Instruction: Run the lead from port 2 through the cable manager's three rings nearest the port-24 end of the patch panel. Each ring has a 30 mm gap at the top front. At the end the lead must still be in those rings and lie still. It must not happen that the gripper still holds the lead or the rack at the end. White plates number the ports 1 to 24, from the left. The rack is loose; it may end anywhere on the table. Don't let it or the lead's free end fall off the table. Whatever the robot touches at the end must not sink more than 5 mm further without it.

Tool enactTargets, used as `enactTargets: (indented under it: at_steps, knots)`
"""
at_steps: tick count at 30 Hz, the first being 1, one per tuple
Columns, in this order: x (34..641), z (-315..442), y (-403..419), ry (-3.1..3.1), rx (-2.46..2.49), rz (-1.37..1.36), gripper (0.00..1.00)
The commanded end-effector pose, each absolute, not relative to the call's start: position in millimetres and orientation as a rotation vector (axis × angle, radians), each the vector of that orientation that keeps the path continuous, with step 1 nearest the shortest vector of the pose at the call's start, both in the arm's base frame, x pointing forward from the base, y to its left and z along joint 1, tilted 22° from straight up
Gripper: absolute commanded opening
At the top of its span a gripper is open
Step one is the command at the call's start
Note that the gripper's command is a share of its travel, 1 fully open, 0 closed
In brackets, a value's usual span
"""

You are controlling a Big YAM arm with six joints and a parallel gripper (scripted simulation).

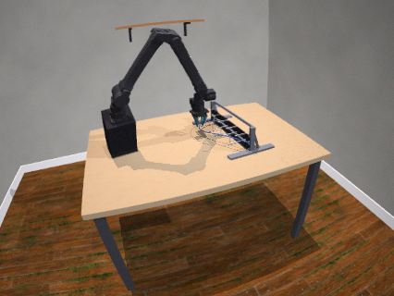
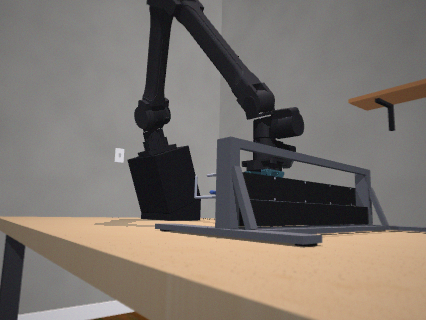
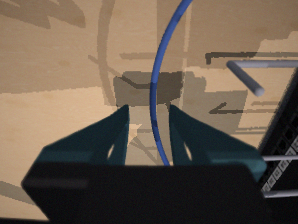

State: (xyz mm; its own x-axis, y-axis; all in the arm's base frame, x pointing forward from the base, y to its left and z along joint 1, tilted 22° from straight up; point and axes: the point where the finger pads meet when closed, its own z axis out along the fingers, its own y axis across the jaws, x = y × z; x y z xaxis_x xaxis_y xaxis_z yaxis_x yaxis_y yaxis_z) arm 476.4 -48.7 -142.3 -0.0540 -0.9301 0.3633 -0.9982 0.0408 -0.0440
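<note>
From the top view, a tan wooden table stands on a dark plank floor in a grey-walled corner, with a wooden shelf behind me. My gripper hangs low at the far end of the grey rack. The blue lead loops over the table along the rack's front.

From the exterior view, I sit behind the rack's top bar, just above the black patch panel. 1 grey ring juts out past the rack's near post.

From the wrist view, the lead is a thin blue curve running up between my 2 teal fingers. They are partly spread with a gap on either side, so I am clamping nothing. A ring's open end lies to the right.
</note>
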Motion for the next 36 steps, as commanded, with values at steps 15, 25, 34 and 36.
enactTargets:
  at_steps: [15,25,34,36]
  knots:
    - [500.2,-141.0,-61.1,-2.116,1.991,0.48,0.33]
    - [490.4,-146.7,-61.3,-2.102,1.982,0.446,0.33]
    - [490.4,-146.7,-61.3,-2.102,1.982,0.446,0.33]
    - [490.4,-146.7,-61.3,-2.102,1.982,0.446,0.33]
